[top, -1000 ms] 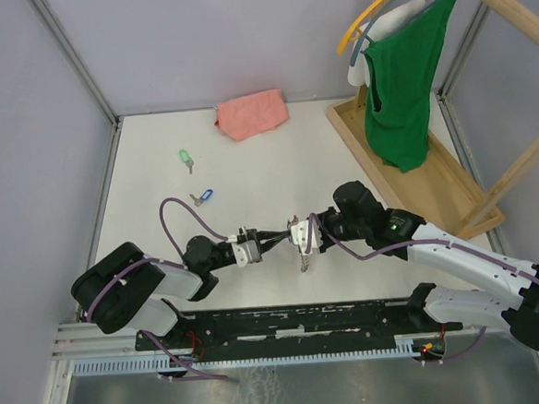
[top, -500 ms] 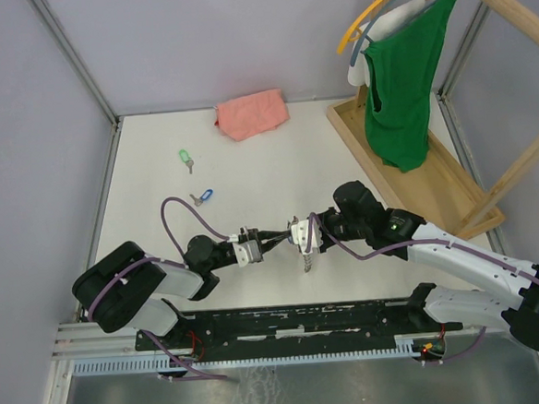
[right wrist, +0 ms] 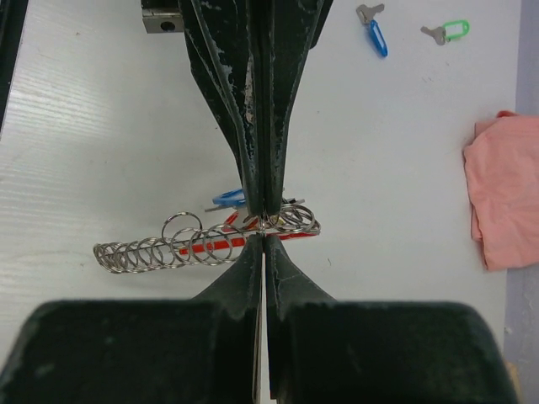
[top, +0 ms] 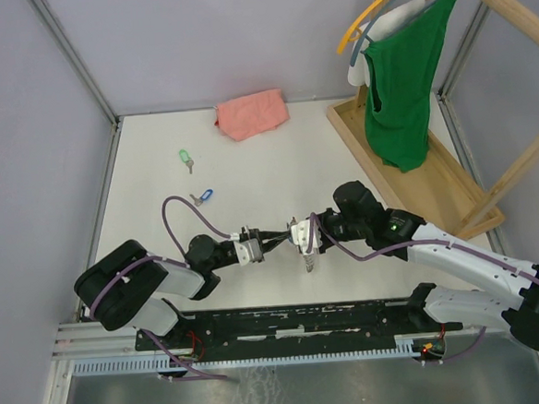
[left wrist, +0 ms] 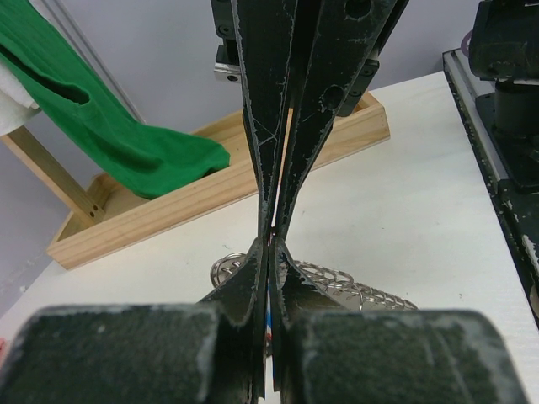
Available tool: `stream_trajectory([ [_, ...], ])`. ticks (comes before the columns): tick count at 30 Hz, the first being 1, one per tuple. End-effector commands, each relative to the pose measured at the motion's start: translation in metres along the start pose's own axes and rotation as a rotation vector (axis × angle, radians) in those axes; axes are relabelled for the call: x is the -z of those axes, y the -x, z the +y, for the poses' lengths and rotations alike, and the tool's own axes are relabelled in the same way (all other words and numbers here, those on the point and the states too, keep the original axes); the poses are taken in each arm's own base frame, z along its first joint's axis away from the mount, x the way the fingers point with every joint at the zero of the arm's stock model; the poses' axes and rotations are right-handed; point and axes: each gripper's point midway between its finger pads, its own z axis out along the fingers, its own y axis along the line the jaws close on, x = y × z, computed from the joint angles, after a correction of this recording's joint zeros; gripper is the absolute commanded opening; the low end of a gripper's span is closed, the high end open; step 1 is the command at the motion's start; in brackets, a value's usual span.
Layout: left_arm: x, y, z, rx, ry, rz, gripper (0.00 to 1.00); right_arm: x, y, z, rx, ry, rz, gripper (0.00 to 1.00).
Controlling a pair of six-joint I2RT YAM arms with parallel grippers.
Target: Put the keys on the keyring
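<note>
The two loose keys lie on the tabletop at left-centre of the overhead view. The green key is higher up and the blue key is below it; they are apart from each other and well apart from both hands. The keyring, a bundle of linked wire rings with a red and a blue piece among them, sits mid-frame. There the left hand and the right hand meet tip to tip. Each hand has its fingers pressed together, and both appear clamped on a loop of the bundle. The rest of the bundle trails toward the lower edge of the frame.

The keys are probably light, stiff and flat, and likely to skid on the smooth tabletop. The coloured plastic head looks like the surest place to pinch, across its flat faces. The ring wire seems thin, springy and slippery, so holding a coil open will likely need firm, precise grips.

The fingers cover the exact pinch point in both wrist views, so whether any ring is pried open cannot be told. A coloured sliver between the left hand's fingers is unidentifiable. The keys' holes are too small to make out.
</note>
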Motion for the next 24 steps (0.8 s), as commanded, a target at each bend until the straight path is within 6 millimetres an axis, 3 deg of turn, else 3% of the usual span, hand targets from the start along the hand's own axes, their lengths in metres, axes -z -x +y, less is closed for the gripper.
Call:
stream_trajectory([
  [1, -0.011, 0.048, 0.018, -0.095, 0.049, -0.176, 0.03, 0.005, 0.05, -0.024, 0.064, -0.074, -0.185, 0.01],
  [10, -0.008, 0.048, 0.029, -0.061, 0.114, -0.169, 0.03, 0.006, 0.047, -0.021, 0.075, -0.074, -0.184, 0.01],
  [24, 0.002, 0.051, 0.051, 0.27, 0.2, -0.127, 0.03, 0.012, 0.048, -0.021, 0.129, -0.134, -0.224, 0.01],
])
